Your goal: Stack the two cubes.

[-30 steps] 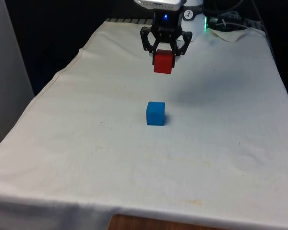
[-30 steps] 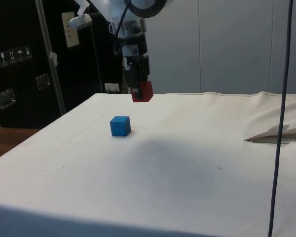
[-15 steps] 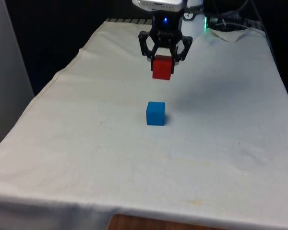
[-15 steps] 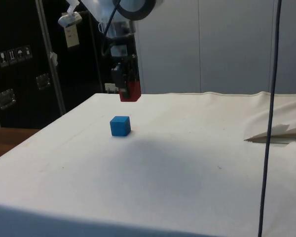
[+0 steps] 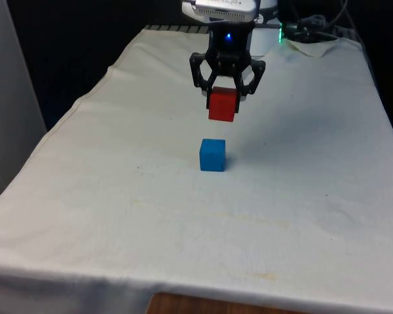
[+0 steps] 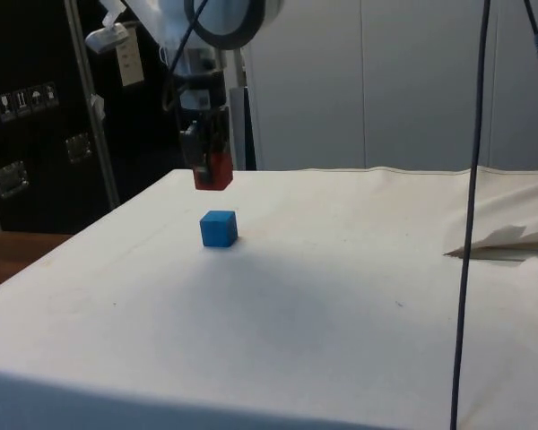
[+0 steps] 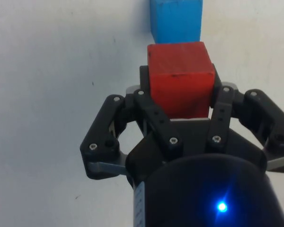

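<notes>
The gripper (image 5: 223, 99) is clamped tight on the red cube (image 5: 223, 105) and holds it up in the air. The blue cube (image 5: 212, 155) sits on the white cloth (image 5: 118, 209), below the red one and a bit nearer the front. The two cubes do not touch.

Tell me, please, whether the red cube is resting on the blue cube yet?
Not yet: the red cube hangs in the pincer, clear of the blue cube below.
</notes>
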Robot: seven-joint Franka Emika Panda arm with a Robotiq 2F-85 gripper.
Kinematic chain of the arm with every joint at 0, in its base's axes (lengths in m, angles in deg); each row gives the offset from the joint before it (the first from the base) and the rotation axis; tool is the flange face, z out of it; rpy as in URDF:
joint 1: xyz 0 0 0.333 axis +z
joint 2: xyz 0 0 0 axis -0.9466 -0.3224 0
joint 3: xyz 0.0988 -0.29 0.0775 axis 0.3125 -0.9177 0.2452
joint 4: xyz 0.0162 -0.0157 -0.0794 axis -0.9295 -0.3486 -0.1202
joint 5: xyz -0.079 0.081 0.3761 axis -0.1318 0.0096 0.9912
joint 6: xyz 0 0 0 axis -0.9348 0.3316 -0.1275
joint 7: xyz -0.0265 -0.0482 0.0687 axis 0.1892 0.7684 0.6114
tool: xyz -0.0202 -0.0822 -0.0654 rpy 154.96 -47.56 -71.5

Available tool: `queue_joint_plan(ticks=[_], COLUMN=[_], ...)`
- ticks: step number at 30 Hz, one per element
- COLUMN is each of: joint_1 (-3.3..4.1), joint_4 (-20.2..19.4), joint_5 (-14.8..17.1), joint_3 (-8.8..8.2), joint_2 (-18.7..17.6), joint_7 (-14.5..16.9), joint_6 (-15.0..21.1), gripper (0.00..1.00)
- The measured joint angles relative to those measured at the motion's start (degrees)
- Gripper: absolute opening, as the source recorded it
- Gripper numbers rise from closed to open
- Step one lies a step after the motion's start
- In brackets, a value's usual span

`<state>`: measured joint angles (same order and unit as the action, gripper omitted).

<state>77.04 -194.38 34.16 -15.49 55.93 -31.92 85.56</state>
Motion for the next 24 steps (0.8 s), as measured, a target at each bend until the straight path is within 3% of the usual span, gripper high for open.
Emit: queue_joint_plan(ticks=[15,24], joint_1=[0.0,-0.29], joint_4=[0.29,0.92], joint_5=[0.29,2.18], joint_3=[0.06,-0.06], joint_2=[-1.2,-3.15], joint_7=[0.0,0.29], joint_6=[0.57,1.83], gripper=[0.0,0.0])
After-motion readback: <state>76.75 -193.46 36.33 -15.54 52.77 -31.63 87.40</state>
